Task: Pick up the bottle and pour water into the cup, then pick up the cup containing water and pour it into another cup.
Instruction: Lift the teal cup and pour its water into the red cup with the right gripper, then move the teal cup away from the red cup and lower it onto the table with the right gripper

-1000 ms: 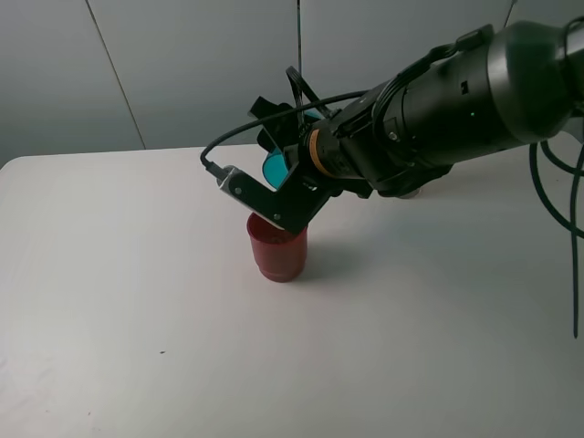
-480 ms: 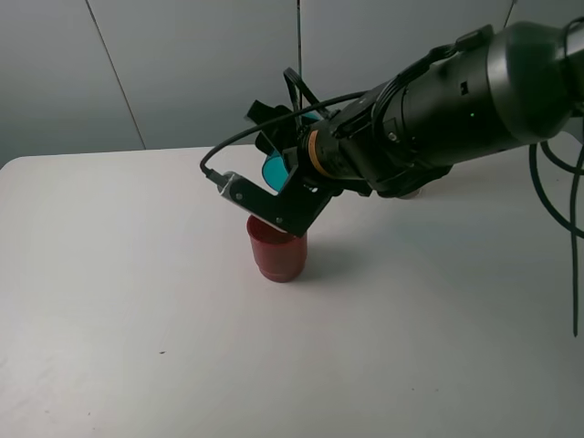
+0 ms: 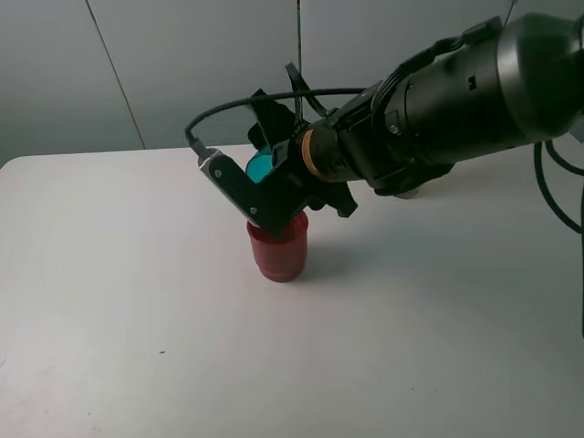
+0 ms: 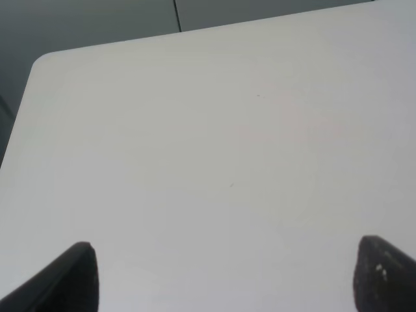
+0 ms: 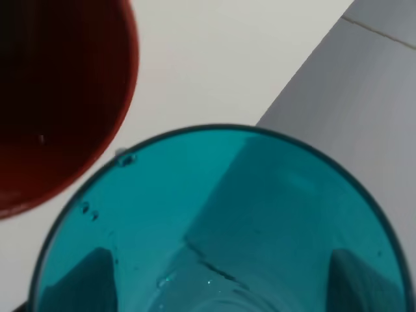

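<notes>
Over red cup (image 3: 278,248), right claw (image 3: 266,164) around teal cup (image 5: 221,224).

The high exterior camera looked down across the white worktop (image 3: 137,319) toward its far edge. The left wrist camera faced bare worktop near a far corner. The right wrist camera sat close against the teal cup (image 5: 221,221) and red cup (image 5: 58,97), which the exterior view shared.

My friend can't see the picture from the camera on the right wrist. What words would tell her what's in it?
A see-through teal cup, held by the right end effector, fills most of the close-up, with its open mouth facing the camera and small water drops inside. Beside its rim is the dark inside of a red cup standing on a white table.
</notes>
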Action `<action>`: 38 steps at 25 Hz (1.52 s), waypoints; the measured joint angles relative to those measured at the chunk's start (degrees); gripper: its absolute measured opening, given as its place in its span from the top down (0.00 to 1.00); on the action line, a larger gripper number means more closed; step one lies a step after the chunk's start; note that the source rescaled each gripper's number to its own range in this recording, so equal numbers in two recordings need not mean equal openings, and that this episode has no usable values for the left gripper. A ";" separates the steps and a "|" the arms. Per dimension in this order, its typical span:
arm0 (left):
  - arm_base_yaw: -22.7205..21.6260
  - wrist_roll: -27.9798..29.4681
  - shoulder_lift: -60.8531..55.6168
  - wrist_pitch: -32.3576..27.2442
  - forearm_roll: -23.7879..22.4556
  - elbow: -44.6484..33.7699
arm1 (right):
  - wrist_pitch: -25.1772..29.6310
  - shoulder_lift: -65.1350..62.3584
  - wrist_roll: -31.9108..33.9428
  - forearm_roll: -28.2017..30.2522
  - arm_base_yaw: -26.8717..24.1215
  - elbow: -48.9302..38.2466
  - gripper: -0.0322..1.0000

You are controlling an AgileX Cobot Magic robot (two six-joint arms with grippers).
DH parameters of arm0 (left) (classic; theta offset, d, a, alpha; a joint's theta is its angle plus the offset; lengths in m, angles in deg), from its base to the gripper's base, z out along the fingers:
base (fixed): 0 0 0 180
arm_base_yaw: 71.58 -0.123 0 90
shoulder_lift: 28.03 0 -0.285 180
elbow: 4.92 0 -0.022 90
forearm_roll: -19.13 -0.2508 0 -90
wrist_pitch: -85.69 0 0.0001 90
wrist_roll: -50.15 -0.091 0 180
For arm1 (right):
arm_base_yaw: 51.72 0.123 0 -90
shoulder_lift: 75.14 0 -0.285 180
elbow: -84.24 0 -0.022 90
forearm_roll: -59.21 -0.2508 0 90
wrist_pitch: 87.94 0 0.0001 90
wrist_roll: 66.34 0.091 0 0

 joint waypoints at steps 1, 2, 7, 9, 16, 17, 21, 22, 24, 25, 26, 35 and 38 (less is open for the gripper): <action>0.00 0.00 0.00 0.00 0.00 0.00 | -2.23 -0.94 1.10 -2.90 -0.64 0.00 0.84; 0.00 0.00 0.00 0.00 0.00 0.00 | -4.60 -1.89 1.44 -7.08 -1.36 0.00 0.84; 0.00 0.00 0.00 0.00 0.00 0.00 | -11.74 -5.80 2.45 -33.43 -5.38 0.00 0.84; 0.00 0.00 0.00 0.00 0.00 0.00 | -15.09 -7.05 2.33 -43.31 -7.21 -1.18 0.84; 0.00 0.00 0.00 0.00 0.00 0.00 | -27.79 -8.83 1.48 -62.94 -13.99 -12.59 0.84; 0.00 0.00 0.00 0.00 0.00 0.00 | -29.98 -8.83 1.48 -65.10 -14.71 -14.57 0.84; 0.00 0.00 0.00 0.00 0.00 0.00 | -41.69 -8.83 1.26 -68.15 -19.25 -22.82 0.84; 0.00 0.00 0.00 0.00 0.00 0.00 | -43.86 -8.83 1.26 -68.54 -20.35 -24.60 0.84; 0.00 0.00 0.00 0.00 0.00 0.00 | -46.68 -8.70 1.26 -70.25 -21.70 -27.16 0.84; 0.00 0.00 0.00 0.00 0.00 0.00 | -48.18 -8.30 1.38 -71.15 -22.30 -28.04 0.84; 0.00 0.00 0.00 0.00 0.00 0.00 | -49.49 -7.37 1.38 -71.71 -22.78 -28.52 0.84; 0.00 0.00 0.00 0.00 0.00 0.00 | -55.31 3.38 1.27 -78.71 -23.54 -28.84 0.84; 0.00 0.00 0.00 0.00 0.00 0.00 | -55.31 5.58 1.27 -78.95 -23.54 -28.84 0.84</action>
